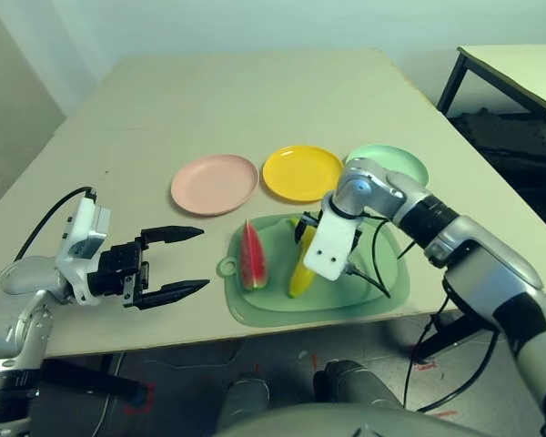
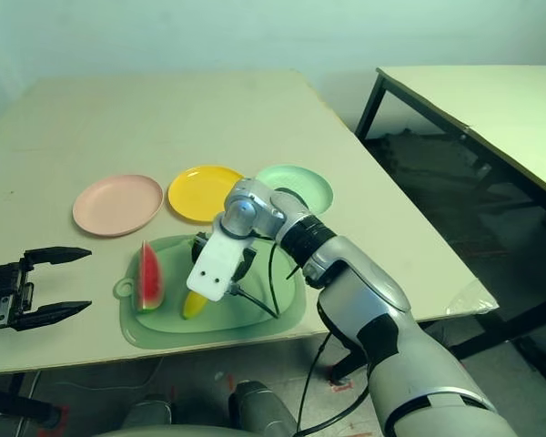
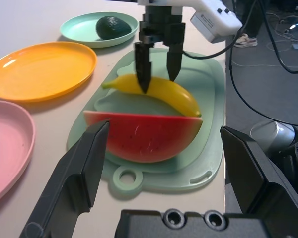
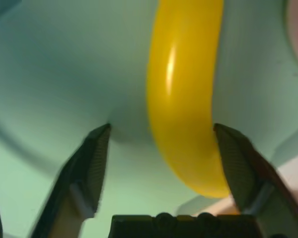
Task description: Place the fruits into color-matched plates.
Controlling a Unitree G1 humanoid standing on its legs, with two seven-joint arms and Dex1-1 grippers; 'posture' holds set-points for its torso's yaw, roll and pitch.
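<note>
Beige worktop [image 1: 255, 100]. Banana [image 3: 159, 90] on mat [image 3: 208, 99], right gripper [image 3: 158, 74] fingers straddling it, not yet clamped. Left gripper [image 1: 168, 264] spread, idle. Next: clamp, lift to yellow plate [image 1: 302, 172].

no text, label, brand or number can be read on anything here.

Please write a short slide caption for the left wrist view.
Right gripper straddles the banana on the cutting mat, watermelon wedge nearer, avocado already in the green plate.
</note>
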